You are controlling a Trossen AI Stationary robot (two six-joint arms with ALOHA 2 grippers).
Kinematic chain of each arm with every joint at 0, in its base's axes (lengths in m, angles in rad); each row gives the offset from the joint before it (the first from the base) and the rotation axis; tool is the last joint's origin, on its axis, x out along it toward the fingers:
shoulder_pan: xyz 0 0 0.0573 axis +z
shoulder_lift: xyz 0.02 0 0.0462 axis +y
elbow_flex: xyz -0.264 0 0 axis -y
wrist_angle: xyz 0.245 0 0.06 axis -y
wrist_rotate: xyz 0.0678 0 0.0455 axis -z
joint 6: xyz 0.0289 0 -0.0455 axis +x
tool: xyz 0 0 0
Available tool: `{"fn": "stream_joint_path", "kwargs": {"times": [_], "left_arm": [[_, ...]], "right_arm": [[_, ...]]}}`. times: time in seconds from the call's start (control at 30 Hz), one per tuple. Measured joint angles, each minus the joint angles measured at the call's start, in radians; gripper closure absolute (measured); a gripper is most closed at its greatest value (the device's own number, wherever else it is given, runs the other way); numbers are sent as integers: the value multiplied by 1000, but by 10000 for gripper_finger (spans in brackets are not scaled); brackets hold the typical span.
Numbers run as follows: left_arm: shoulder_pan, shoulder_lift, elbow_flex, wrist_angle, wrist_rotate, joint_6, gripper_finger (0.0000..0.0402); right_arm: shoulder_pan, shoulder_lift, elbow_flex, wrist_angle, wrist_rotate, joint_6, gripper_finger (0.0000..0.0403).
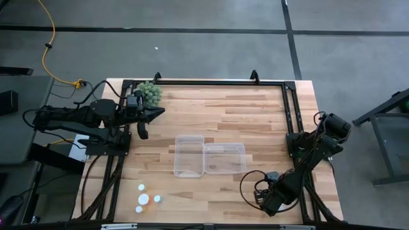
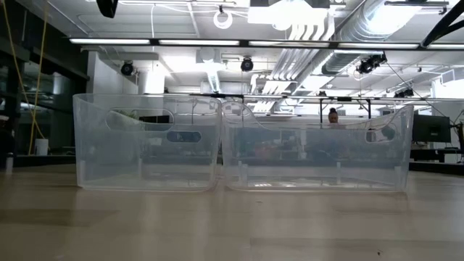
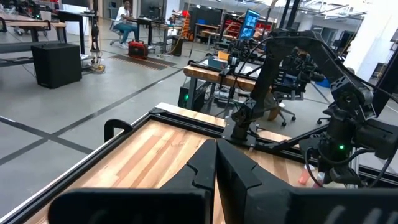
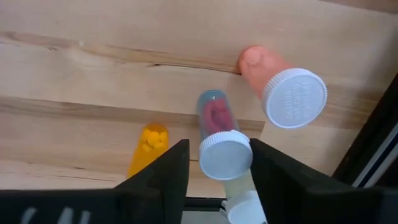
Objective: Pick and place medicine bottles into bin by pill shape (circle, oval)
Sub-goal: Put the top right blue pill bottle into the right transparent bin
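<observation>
My right gripper (image 4: 219, 163) points down at the table's near right (image 1: 266, 193). Its fingers stand open on either side of an upright medicine bottle (image 4: 216, 115) with a clear bluish body, pink pills and a white cap. Beside it stand a pink bottle (image 4: 291, 97) with a white cap and an orange-yellow one (image 4: 149, 148), partly behind a finger. Another white cap (image 4: 246, 207) shows below. Several more bottles (image 1: 144, 199) stand at the near left. My left gripper (image 3: 216, 177) is shut and level, over the far left (image 1: 143, 125). My right gripper comes from above, pointing down, with the bottle's white cap (image 4: 225, 155) between its fingers. One finger (image 4: 273, 180) stands right at the cap's edge, and wood shows between the cap and the other finger (image 4: 166, 180). I cannot tell whether it touches.
Two clear bins (image 1: 190, 156) (image 1: 224, 158) stand side by side mid-table, also seen in the low view (image 2: 148, 141) (image 2: 319, 148). A fuzzy green plant ball (image 1: 151, 94) sits at the far left by my left arm. A black frame (image 1: 291, 115) runs along the table's edges.
</observation>
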Motion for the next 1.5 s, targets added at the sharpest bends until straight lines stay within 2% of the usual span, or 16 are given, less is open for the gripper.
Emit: {"fn": "stream_joint_path", "kwargs": {"times": [0.17,0.9,1.2,1.5], "left_arm": [[0,0,0,0,0,0,401],[0,0,0,0,-4,0,401],[0,0,0,0,-4,0,401],[0,0,0,0,-4,0,401]], "right_arm": [[0,0,0,-1,-1,-1,262],[0,0,0,-2,-8,-9,264],[0,-2,1,1,-8,-9,306],[0,-8,1,18,-8,-13,303]]}}
